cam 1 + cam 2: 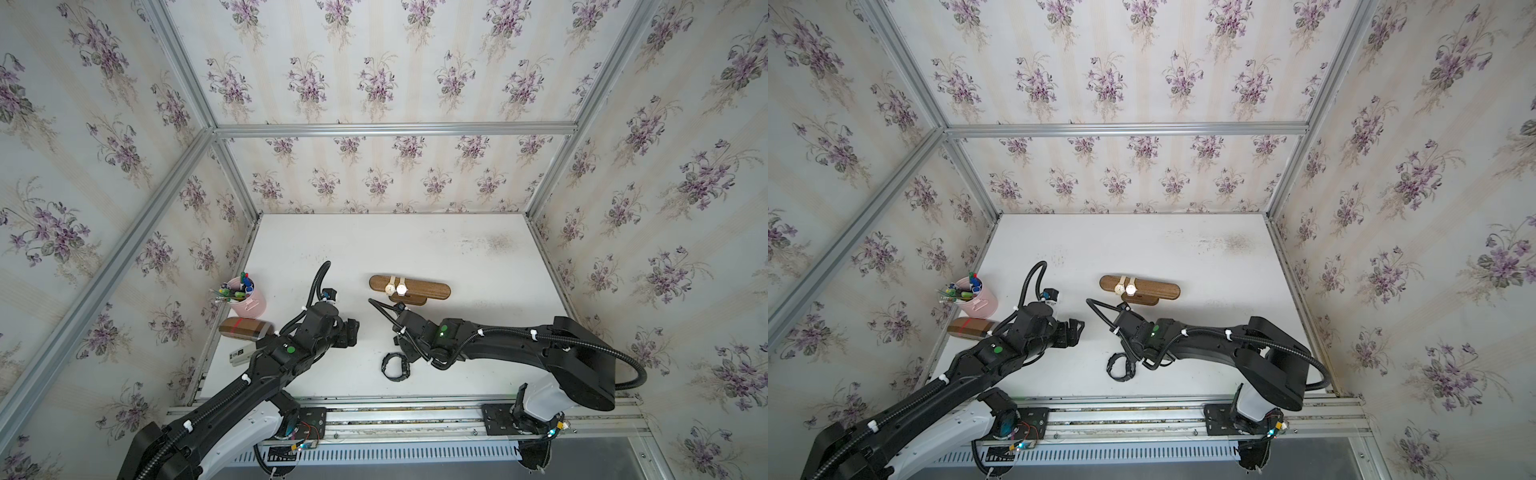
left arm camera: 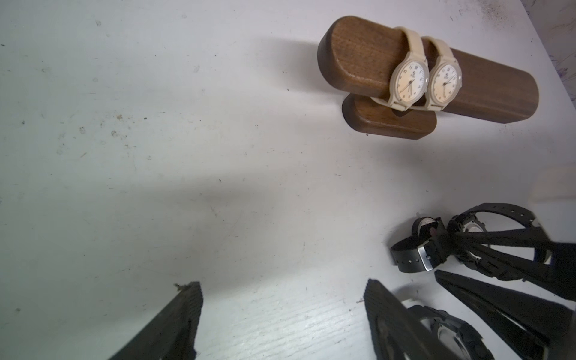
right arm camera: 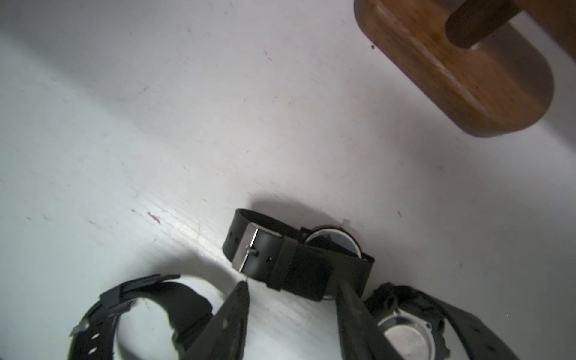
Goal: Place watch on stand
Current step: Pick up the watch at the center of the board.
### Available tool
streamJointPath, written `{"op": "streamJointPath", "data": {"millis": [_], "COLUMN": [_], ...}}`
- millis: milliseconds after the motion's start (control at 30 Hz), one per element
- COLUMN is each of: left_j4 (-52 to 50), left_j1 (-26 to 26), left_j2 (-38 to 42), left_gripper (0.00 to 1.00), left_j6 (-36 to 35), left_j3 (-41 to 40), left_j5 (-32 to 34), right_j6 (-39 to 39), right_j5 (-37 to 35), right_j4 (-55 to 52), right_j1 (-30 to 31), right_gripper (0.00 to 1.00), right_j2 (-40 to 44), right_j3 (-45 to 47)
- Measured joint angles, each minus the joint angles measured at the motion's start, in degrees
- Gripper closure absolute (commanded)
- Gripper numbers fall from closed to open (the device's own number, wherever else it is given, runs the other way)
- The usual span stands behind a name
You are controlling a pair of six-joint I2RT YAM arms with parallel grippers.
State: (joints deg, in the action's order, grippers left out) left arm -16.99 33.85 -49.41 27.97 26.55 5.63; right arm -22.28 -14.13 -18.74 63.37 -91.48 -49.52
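Note:
The dark wooden stand [image 1: 428,289] [image 2: 486,90] sits mid-table with two cream watches [image 1: 396,287] [image 2: 501,81] side by side on its bar. Three black watches lie together on the table in front of it [image 1: 395,366] [image 1: 1120,367]. My right gripper [image 3: 294,285] is low over them and open. A black watch with a silver buckle [image 3: 280,258] lies just past its fingertips, with another black watch [image 3: 140,311] on one side and a third [image 3: 405,330] on the other. My left gripper [image 2: 282,283] [image 1: 354,329] hovers to the left, open, over bare table.
At the left edge of the table stand a pink cup of pens [image 1: 249,300] and a brown box with red tape [image 1: 245,328], with a small white item [image 1: 240,356] in front of it. Wallpapered walls close in the table on three sides.

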Motion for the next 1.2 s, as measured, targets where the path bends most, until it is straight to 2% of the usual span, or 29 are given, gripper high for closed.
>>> {"op": "streamJointPath", "data": {"millis": [167,233,400,600,700,900,1200], "left_j4": [0.39,0.83,1.22,2.64,2.99,3.23,4.07], "left_j1": [0.00,0.00,0.00,0.00,0.00,0.00,-0.02], "left_j2": [0.28,0.37,-0.22,-1.33,-1.53,-1.53,-1.49], "left_gripper": [0.16,0.16,0.16,0.16,0.16,0.16,0.16], "left_j6": [0.15,0.17,0.17,0.17,0.17,0.17,0.15], "left_j3": [-0.07,-0.24,-0.48,-0.48,-0.48,-0.50,-1.27], "left_j5": [0.04,0.04,0.02,-0.42,-0.42,-0.76,-0.79], "right_j6": [1.14,1.31,1.51,1.73,1.75,1.73,1.22], "right_j5": [-2.64,-4.00,-6.73,-9.33,-9.97,-10.73,-10.23], "right_j4": [0.28,0.46,1.51,2.25,2.38,2.49,5.07], "right_j1": [-0.07,-0.07,-0.07,-0.07,-0.07,-0.20,-1.75], "right_gripper": [0.55,0.61,0.65,0.77,0.86,0.88,1.00], "right_j2": [-3.28,-3.58,-3.45,-4.17,-4.22,-4.33,-0.66], "right_j3": [-1.40,-1.68,-1.90,-2.23,-2.36,-2.36,0.44]}}
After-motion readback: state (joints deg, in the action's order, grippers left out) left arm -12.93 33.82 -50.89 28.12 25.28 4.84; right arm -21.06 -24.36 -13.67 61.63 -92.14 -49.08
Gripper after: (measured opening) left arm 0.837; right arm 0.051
